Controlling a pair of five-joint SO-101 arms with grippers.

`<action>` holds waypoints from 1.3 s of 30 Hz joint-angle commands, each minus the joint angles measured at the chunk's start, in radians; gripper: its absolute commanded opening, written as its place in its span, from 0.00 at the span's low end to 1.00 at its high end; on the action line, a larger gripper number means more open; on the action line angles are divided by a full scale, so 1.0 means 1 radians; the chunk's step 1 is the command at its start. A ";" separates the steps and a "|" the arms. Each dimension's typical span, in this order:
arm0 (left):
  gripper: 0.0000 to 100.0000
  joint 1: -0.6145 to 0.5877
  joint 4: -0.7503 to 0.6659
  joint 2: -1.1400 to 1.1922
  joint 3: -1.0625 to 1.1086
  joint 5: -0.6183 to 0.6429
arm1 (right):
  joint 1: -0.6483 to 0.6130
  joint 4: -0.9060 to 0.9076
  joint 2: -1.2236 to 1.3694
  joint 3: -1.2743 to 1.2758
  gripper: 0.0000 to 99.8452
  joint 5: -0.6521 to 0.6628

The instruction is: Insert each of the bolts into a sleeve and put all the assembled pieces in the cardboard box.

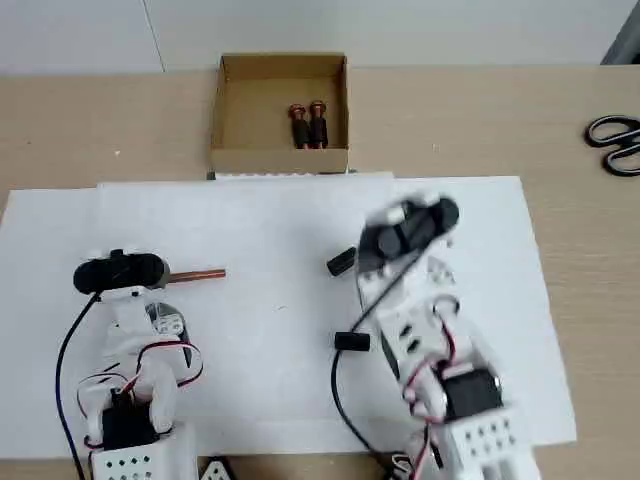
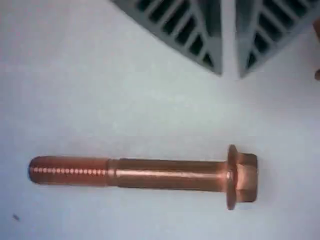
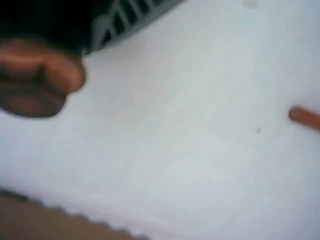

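A copper bolt (image 2: 145,173) lies flat on the white paper, its whole length bare; it also appears as the bolt (image 1: 198,273) beside the left arm. My left gripper (image 2: 228,67) hangs just off the bolt's side, fingers together with only a slit between them and nothing held. My right gripper (image 1: 352,262) is shut on a black sleeve (image 1: 341,262) over the paper's middle. Close up, a copper end (image 3: 37,75) shows against that dark piece. The cardboard box (image 1: 232,110) at the back holds two assembled pieces (image 1: 308,125).
White paper (image 1: 270,330) covers the working area. A short black piece (image 1: 352,341), like a sleeve, lies by the right arm's cable. Scissors (image 1: 615,143) rest at the table's far right edge. The loose bolt's tip (image 3: 305,118) shows far off.
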 commanded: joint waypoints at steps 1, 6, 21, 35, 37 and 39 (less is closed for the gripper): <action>0.01 -0.006 -0.023 -0.008 -0.005 0.009 | 0.010 -0.091 0.259 -0.226 0.00 -0.014; 0.01 -0.006 -0.023 -0.008 -0.005 0.009 | 0.010 -0.185 0.602 -0.462 0.00 -0.014; 0.01 -0.006 -0.020 -0.008 -0.005 0.009 | -0.007 -0.206 1.480 -1.389 0.00 -0.014; 0.01 -0.006 -0.020 -0.006 -0.007 0.009 | -0.077 -0.208 2.063 -2.018 0.00 -0.012; 0.01 -0.006 -0.020 -0.006 -0.007 0.009 | -0.079 -0.206 2.121 -2.067 0.00 -0.009; 0.01 -0.006 -0.020 -0.006 -0.007 0.009 | -0.082 -0.206 2.164 -2.096 0.00 -0.008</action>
